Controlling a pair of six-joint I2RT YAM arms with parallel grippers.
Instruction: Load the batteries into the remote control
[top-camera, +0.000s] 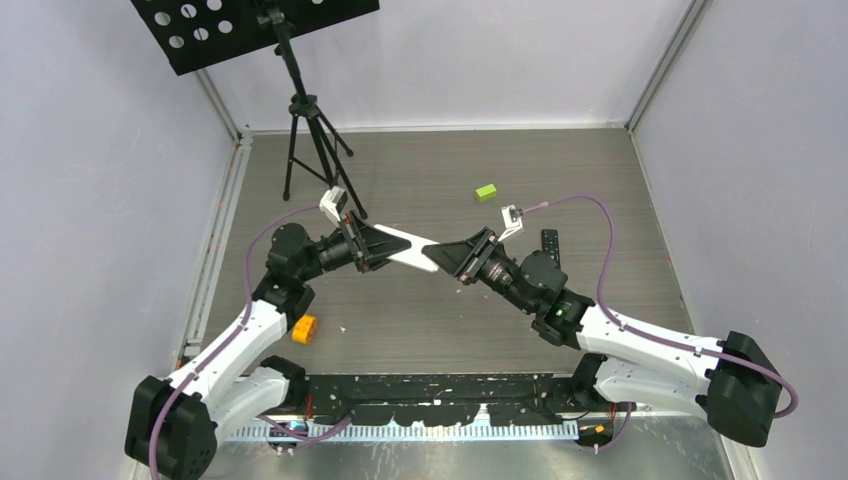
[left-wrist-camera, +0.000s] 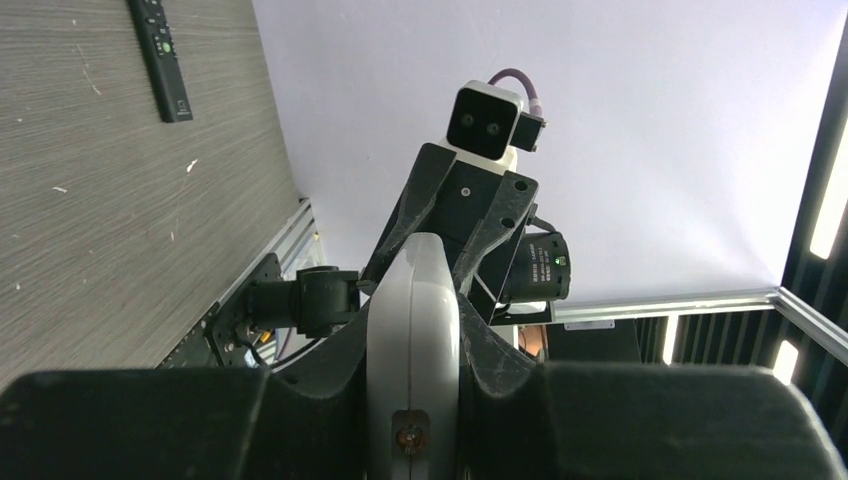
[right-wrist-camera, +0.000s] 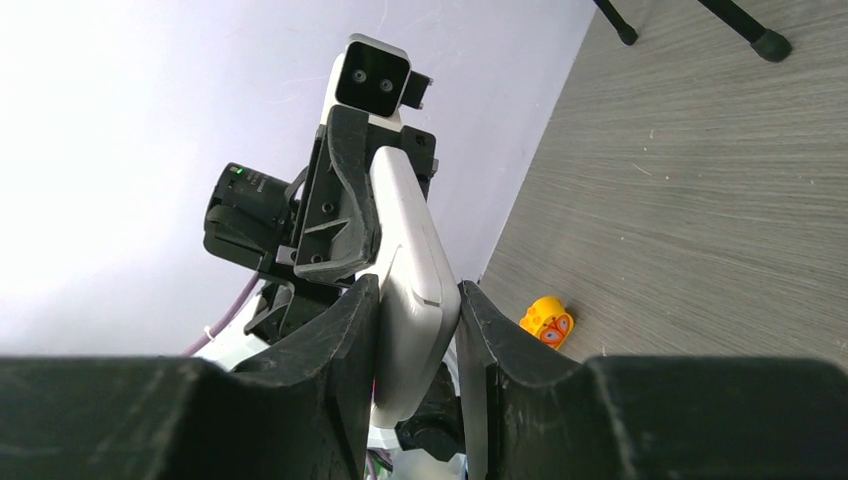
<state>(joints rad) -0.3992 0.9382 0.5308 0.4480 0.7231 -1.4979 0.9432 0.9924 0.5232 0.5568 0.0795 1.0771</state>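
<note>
Your left gripper (top-camera: 388, 244) and right gripper (top-camera: 442, 256) each pinch an end of the slim white plastic remote (top-camera: 410, 245); hold it level, without twisting.

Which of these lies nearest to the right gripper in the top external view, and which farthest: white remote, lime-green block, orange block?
1. The white remote, raised mid-table, its end between the fingers of the right gripper.
2. The lime-green block, on the table farther back.
3. The orange block, far off at the near left.
</note>
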